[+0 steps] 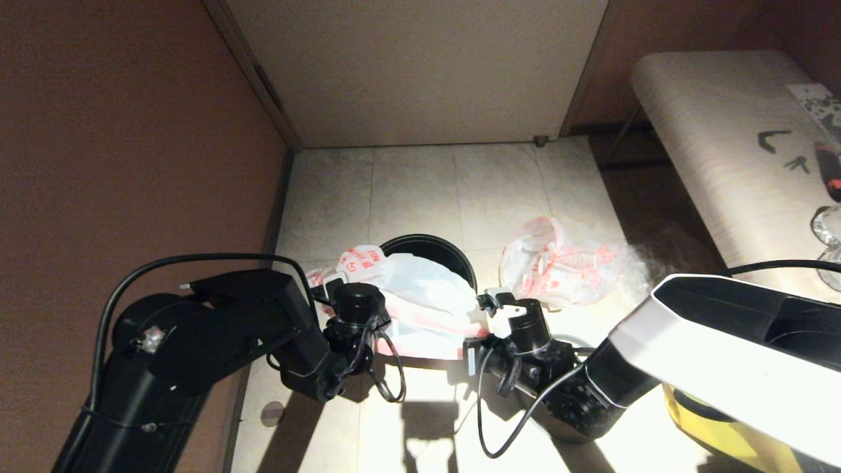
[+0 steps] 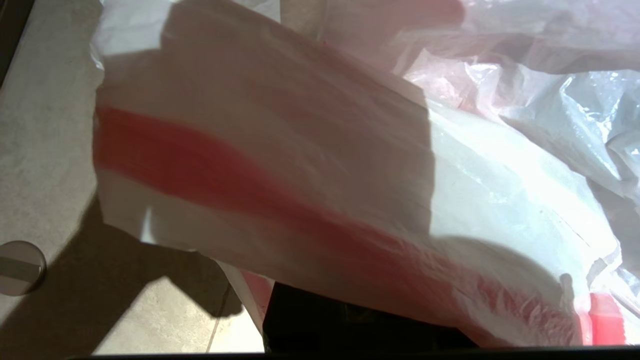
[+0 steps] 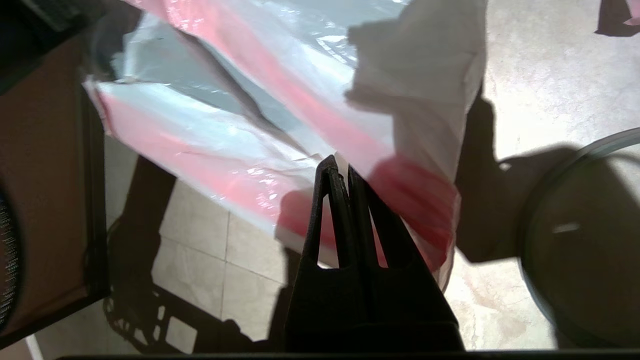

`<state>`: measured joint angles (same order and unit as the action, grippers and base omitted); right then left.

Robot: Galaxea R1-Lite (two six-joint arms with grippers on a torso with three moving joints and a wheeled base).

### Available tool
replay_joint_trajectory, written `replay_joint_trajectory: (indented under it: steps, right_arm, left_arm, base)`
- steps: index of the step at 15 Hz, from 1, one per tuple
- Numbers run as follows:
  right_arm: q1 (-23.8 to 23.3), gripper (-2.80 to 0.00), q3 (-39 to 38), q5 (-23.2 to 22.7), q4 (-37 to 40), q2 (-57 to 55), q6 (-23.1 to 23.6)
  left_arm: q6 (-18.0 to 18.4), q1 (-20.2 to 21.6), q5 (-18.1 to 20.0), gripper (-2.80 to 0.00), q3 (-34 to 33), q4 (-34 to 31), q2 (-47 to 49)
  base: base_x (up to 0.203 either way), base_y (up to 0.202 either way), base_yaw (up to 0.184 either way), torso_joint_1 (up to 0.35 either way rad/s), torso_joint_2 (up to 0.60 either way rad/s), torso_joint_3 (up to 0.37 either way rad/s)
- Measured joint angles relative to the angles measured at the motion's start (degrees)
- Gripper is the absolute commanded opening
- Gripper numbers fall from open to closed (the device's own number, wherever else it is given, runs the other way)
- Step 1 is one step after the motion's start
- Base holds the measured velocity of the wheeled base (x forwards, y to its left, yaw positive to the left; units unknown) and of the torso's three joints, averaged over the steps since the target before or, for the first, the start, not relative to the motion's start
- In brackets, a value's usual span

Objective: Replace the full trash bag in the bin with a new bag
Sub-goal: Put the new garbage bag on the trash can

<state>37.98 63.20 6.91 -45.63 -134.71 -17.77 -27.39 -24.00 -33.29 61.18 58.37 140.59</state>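
pale bench at right, yellow bag below it

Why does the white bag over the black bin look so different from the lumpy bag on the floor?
The smooth white plastic new bag hangs plain over the round black bin; the lumpy full trash bag lies beside it on the floor, showing red-printed wrappers. Both are translucent white with pinkish-red edges.

We make out red printed marks on the new bag, at its 10 o'clock corner, and more red print on the full bag, but we cannot read any of it as words or numbers.
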Motion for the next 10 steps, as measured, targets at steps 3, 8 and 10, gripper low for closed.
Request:
replay_joint_trajectory:
  steps: [3,8,10]
  right_arm:
    - [-0.34,-2.80,-0.10,0.06,0.01,-1.76,0.22]
    - [-3.76,-2.80,6.18,0.16,0.52,-7.16,3.66]
    - [-5.18,-2.80,9.02,0.33,1.41,-8.90,4.81]
  left_arm:
    - [-1.97,0.02,0.40,-2.80,0.13,-3.10,-0.63]
    - [-3.83,-0.48,2.65,-2.80,0.17,-7.09,-2.17]
    - [-4.67,-0.68,3.73,-2.80,0.26,-9.43,-2.64]
  base:
    - [0.000,0.000,0.000,0.000,0.00,0.000]
    - [0.000,0.000,0.000,0.000,0.00,0.000]
    - [0.000,0.000,0.000,0.000,0.00,0.000]
